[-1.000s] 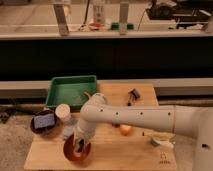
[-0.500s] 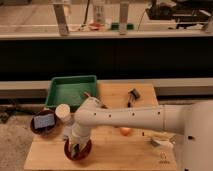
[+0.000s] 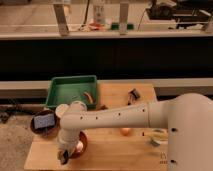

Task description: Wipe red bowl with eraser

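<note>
The tool [image 3: 64, 156] hangs low at the near left corner of the counter [image 3: 115, 152], at the end of the white arm [image 3: 115, 117] that reaches in from the right. Half a second ago it was over the middle of the red bowl [image 3: 83, 144]. It has since slid left and toward the counter's front edge, so the bowl now lies just to its right, half hidden under the wrist. Whether the tool is wide or narrow I cannot tell. Its tip is a dark lump, and I cannot pick the eraser out of it. The bowl has also shifted a little to the left, but nothing else on the counter has moved.

Just behind the tool and to its left is a darker brown bowl [image 3: 35, 129] with a blue block [image 3: 44, 120] lying in it. A white cup [image 3: 61, 110] stands beside that bowl. Farther back is a green tray [image 3: 60, 89] with a small orange thing [image 3: 89, 96] in it. Well to the tool's right lie an orange fruit [image 3: 125, 131], a pale ring [image 3: 159, 138] and, farther back, a small dark object [image 3: 133, 95]. Any lettering is too small to read.
</note>
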`<state>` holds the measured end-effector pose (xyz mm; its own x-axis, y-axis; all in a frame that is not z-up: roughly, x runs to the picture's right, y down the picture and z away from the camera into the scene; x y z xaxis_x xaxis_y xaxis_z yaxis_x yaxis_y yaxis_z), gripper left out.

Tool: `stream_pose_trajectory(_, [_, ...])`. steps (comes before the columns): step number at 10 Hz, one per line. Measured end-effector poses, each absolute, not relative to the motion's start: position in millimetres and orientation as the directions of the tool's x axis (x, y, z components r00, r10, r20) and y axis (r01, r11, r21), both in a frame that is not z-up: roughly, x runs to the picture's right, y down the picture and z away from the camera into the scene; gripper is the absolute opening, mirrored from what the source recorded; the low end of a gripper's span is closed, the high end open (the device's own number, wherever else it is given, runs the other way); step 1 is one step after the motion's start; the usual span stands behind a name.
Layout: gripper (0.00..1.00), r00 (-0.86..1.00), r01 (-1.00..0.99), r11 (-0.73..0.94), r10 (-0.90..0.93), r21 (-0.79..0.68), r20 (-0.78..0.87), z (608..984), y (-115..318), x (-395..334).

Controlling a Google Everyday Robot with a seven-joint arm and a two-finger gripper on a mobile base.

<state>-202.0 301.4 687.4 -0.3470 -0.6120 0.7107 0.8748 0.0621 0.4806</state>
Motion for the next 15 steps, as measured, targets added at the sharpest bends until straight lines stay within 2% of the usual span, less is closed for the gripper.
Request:
stream_pose_trajectory(8, [0.0,-0.163,0.932,0.146,-0.651,0.333,0.742,694,285,-120])
stream_pose_trajectory(11, [0.0,-0.122,0.949,0.142,-0.66,0.282,0.742,712,265,-114])
stream_pose_trajectory(15, [0.0,-0.146,0.955,0.096,-0.669,0.28,0.728,718,252,-137])
